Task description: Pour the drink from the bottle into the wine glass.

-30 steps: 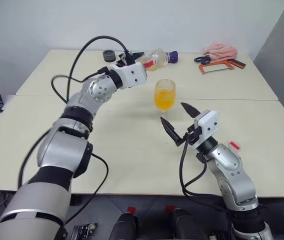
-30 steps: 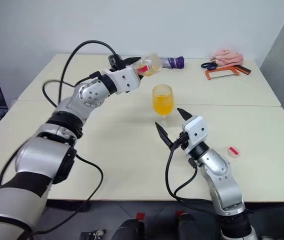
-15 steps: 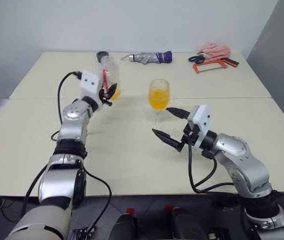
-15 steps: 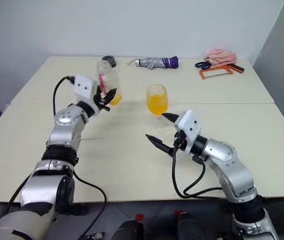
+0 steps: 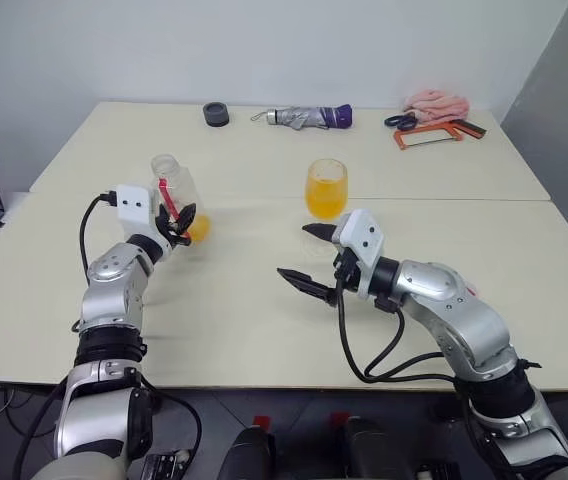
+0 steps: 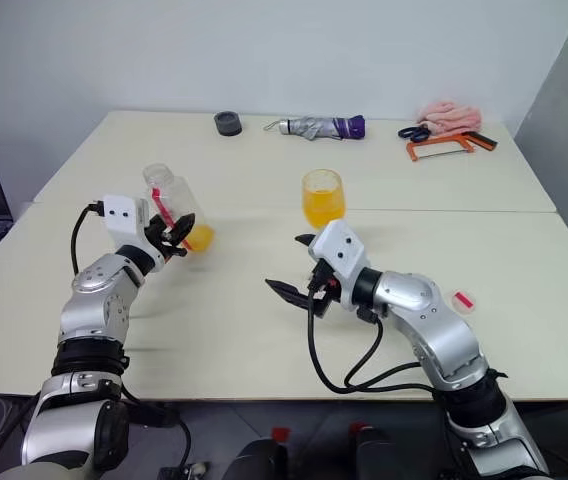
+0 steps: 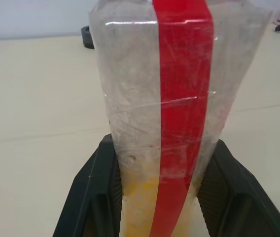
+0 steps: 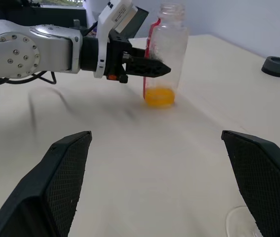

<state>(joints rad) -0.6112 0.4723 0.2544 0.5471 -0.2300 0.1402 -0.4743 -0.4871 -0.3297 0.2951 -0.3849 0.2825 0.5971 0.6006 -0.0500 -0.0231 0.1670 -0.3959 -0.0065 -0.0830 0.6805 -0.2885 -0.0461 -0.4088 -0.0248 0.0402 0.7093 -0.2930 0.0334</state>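
Cream tabletop (image 5: 264, 300) under a plain white wall; places are given relative to the wine glass (image 5: 326, 188). Left gripper (image 5: 182, 222): its black fingers (image 7: 88, 197) are clamped on the lower body of the bottle (image 5: 176, 197), one on each side of the red label strip. Half a second ago the bottle was held higher and closer to the glass; a second ago it lay tipped on its side just above the glass rim. Now it stands well to the left of the glass, its base at or just above the table; contact cannot be told. Its long axis runs near vertical, open mouth up, no cap on it. A shallow remnant of the drink (image 8: 159, 96) sits at the bottom, while the glass bowl is largely filled with orange liquid. Judgement: the pour is essentially done, and the bottle is being set down. Right gripper (image 5: 306, 257): fingers spread wide and empty, just in front of the glass foot, pointing toward the bottle. It has swung leftward over the same interval.
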